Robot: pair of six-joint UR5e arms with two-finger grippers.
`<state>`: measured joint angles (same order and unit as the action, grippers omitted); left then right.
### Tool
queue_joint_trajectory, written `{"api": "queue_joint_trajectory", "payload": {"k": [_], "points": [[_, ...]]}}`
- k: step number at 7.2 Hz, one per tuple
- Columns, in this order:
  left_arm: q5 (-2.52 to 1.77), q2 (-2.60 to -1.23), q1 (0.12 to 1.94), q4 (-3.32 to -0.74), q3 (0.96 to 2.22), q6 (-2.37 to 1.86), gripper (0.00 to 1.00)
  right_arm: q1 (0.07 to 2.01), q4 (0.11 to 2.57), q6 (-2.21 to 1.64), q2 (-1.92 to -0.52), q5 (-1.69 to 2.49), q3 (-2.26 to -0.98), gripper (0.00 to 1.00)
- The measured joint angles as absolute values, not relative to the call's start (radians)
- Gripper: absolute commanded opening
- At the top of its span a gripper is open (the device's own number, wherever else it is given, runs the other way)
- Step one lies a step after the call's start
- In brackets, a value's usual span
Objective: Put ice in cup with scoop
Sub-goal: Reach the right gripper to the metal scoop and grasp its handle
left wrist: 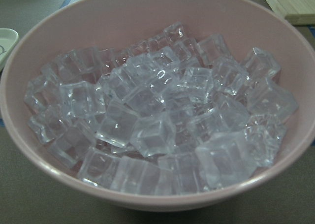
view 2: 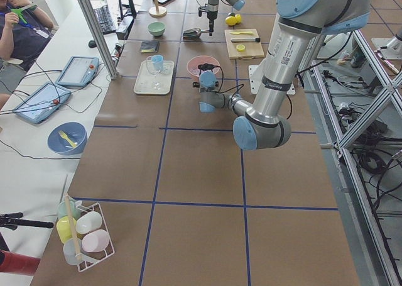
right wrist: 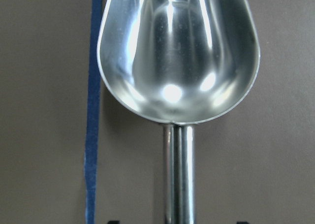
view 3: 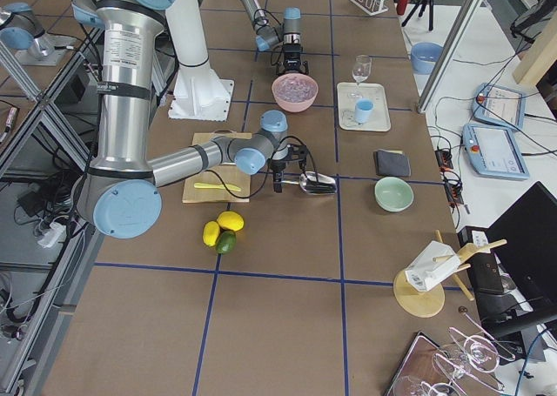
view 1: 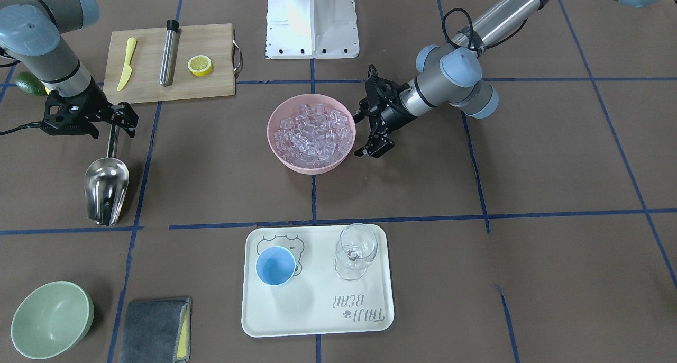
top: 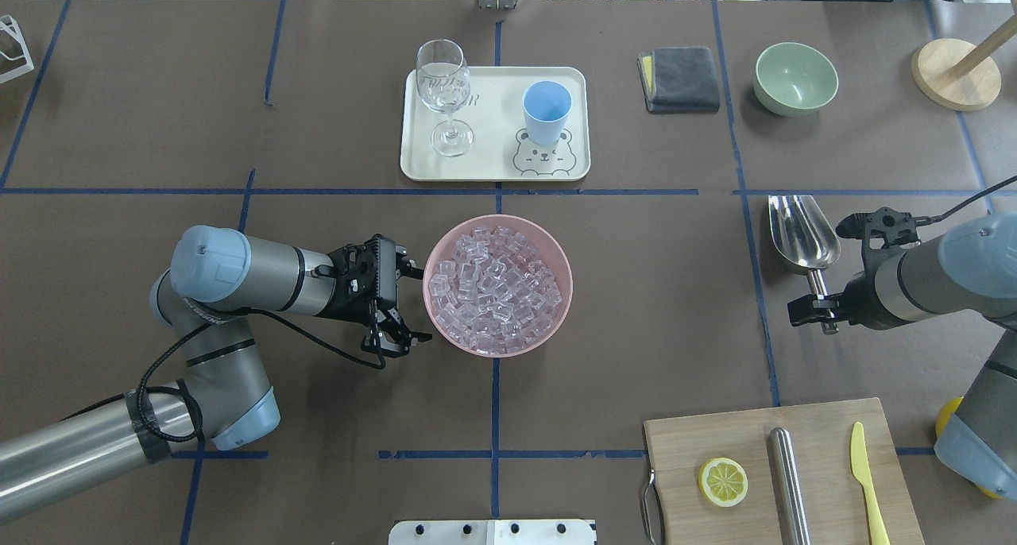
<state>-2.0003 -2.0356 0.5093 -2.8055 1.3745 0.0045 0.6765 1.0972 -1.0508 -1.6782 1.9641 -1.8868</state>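
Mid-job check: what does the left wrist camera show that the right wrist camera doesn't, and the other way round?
Only the left wrist view: the pink bowl heaped with ice, plus a corner of the cutting board. Only the right wrist view: the scoop, empty, lying beside a blue tape line. Both: the brown table; neither shows the cup.

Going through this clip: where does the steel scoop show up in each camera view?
Front-facing: scoop at left, mid-height.
Overhead: right side, mid-height.
Exterior left: far end, top centre.
Exterior right: near centre.
Left wrist: not in it.
Right wrist: fills the frame.
Shared landmark: pink bowl of ice, in all but the right wrist.
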Motion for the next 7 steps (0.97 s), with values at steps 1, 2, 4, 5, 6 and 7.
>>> {"api": "queue_joint_trajectory", "payload": {"k": [1,2,4,5,6,7], "points": [[-2.0,-2.036,0.509,-2.806,1.374,0.004,1.0,0.668,1.099,-1.05,-1.677,1.965,-1.888,0.2],[-2.0,-2.036,0.509,-2.806,1.374,0.004,1.0,0.663,1.116,-1.05,-1.676,1.966,-1.896,0.23],[-2.0,-2.037,0.509,-2.806,1.374,0.003,1.0,0.667,1.19,-1.032,-1.675,1.965,-1.923,0.29],[-2.0,-2.037,0.509,-2.807,1.374,0.003,1.0,0.676,1.206,-1.009,-1.675,1.965,-1.927,0.32],[-2.0,-2.037,0.509,-2.807,1.374,0.003,1.0,0.683,1.212,-0.992,-1.674,1.964,-1.927,0.33],[-2.0,-2.037,0.509,-2.806,1.374,0.003,1.0,0.688,1.214,-0.984,-1.672,1.965,-1.927,0.1]]}}
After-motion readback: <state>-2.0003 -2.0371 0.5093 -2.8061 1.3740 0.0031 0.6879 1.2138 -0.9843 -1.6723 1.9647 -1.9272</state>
